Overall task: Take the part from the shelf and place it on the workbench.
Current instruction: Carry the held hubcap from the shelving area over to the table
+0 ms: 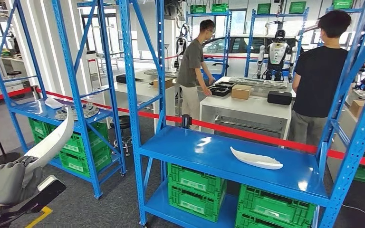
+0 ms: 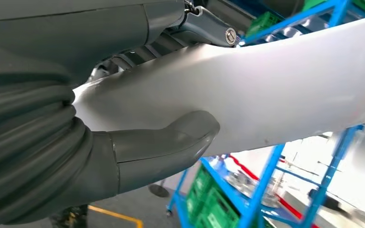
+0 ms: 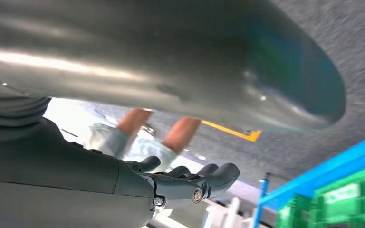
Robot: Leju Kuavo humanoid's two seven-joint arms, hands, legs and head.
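My left hand [image 1: 4,183] grips a long, curved white part [image 1: 52,140] at the lower left of the head view; the part rises up and to the right in front of the left shelf. In the left wrist view the thumb [image 2: 171,142] presses against the white part [image 2: 275,90], with the hand [image 2: 76,156] wrapped around it. A second white part [image 1: 256,159] lies on the blue shelf board [image 1: 195,147] ahead. My right hand [image 3: 171,180] hangs with its fingers loosely out and holds nothing. The white workbench [image 1: 247,107] stands behind the shelf.
Blue shelf racks [image 1: 128,95] stand left and ahead, with green crates [image 1: 195,190] beneath. A red barrier tape [image 1: 266,137] runs behind them. Two people [image 1: 192,66] [image 1: 318,76] stand at the workbench, which carries boxes [image 1: 241,91] and black trays. Another humanoid robot [image 1: 276,54] stands farther back.
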